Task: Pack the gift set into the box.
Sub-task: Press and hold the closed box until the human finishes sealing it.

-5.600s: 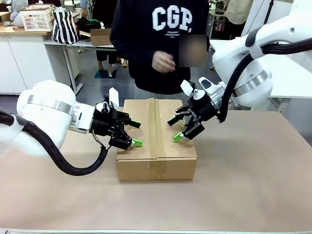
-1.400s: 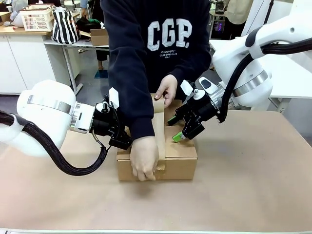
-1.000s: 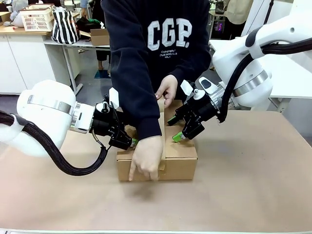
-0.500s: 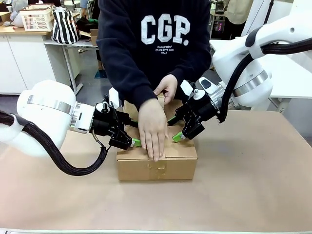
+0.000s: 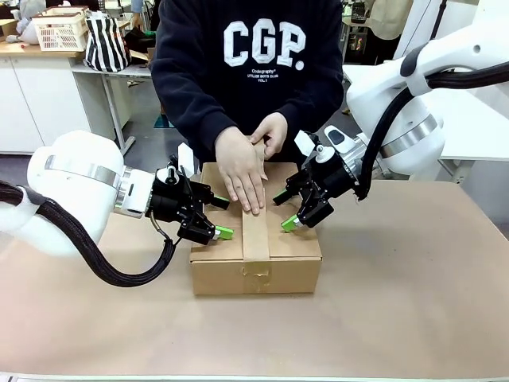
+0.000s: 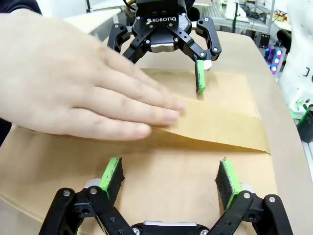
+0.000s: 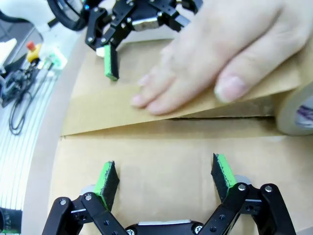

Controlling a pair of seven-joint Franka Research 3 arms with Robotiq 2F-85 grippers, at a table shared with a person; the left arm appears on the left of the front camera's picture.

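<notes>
- Both my grippers, left gripper (image 5: 221, 218) and right gripper (image 5: 284, 212), hover spread and empty.
- Between them, the box (image 5: 256, 263) is closed; its tape strip (image 5: 255, 235) runs lengthwise under the person's hand (image 5: 242, 178).

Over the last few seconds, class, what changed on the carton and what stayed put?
The person's hand slid back along the brown tape strip from the large brown cardboard carton's near edge toward its far end. Left pincer and right pincer stayed open, unmoved, as did the carton.
</notes>
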